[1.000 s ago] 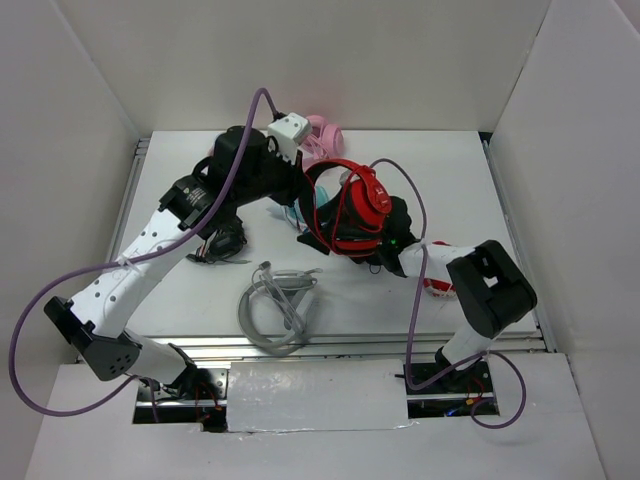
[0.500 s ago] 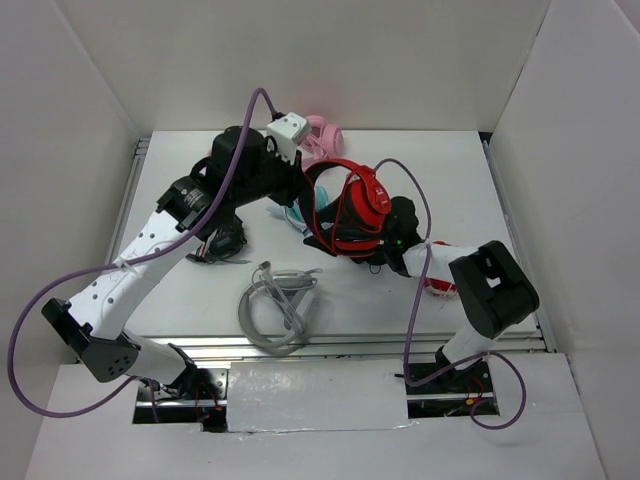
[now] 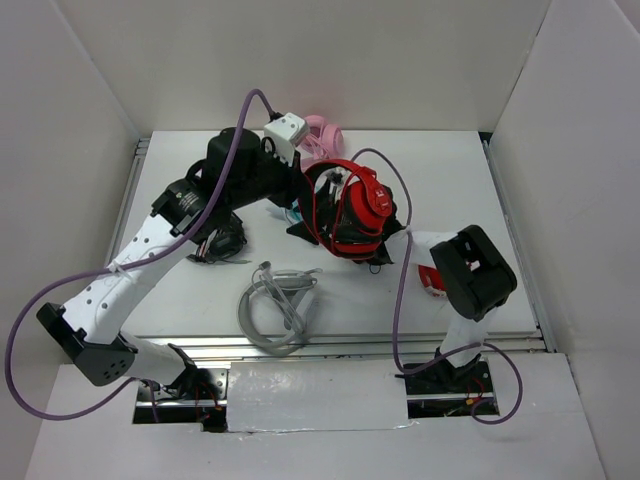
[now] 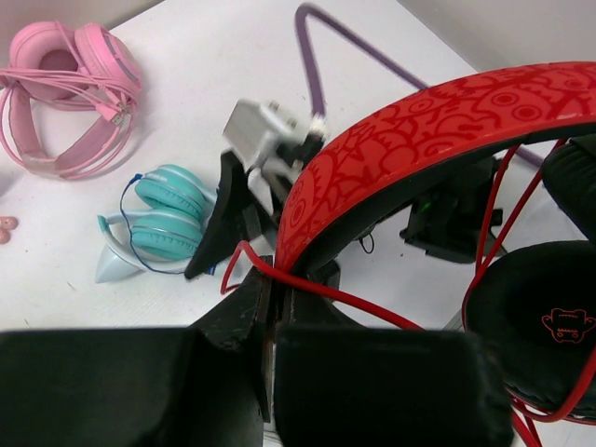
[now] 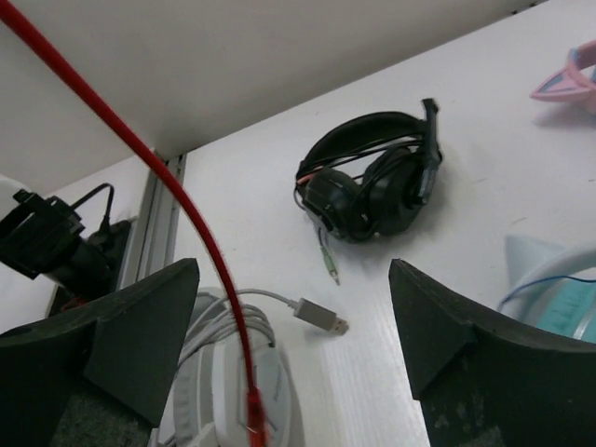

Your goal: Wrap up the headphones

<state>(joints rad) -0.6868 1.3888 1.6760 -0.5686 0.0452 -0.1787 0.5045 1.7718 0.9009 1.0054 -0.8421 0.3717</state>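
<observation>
The red headphones [image 3: 360, 210] hang above the table's middle, their patterned red headband [image 4: 400, 140] up and a black ear pad [image 4: 535, 317] at the right. My left gripper [image 3: 308, 205] [image 4: 270, 289] is shut on the headband's middle, with the thin red cable [image 4: 372, 303] crossing its tips. My right gripper [image 3: 380, 250] is mostly hidden under the cups. In the right wrist view it [image 5: 293, 312] is open, and the red cable [image 5: 186, 233] hangs loose between its fingers, the plug [image 5: 251, 419] at the bottom.
White headphones [image 3: 280, 305] with a USB cable lie in front, black ones [image 3: 222, 240] at the left, teal ones [image 4: 163, 209] under the left gripper, pink ones [image 3: 325, 135] at the back. A small red pair [image 3: 435, 280] lies by the right arm. White walls surround the table.
The right arm has folded in toward the headphones, its elbow moving left and its gripper going further under the cups. The left arm has shifted slightly left, and the headphones have barely moved.
</observation>
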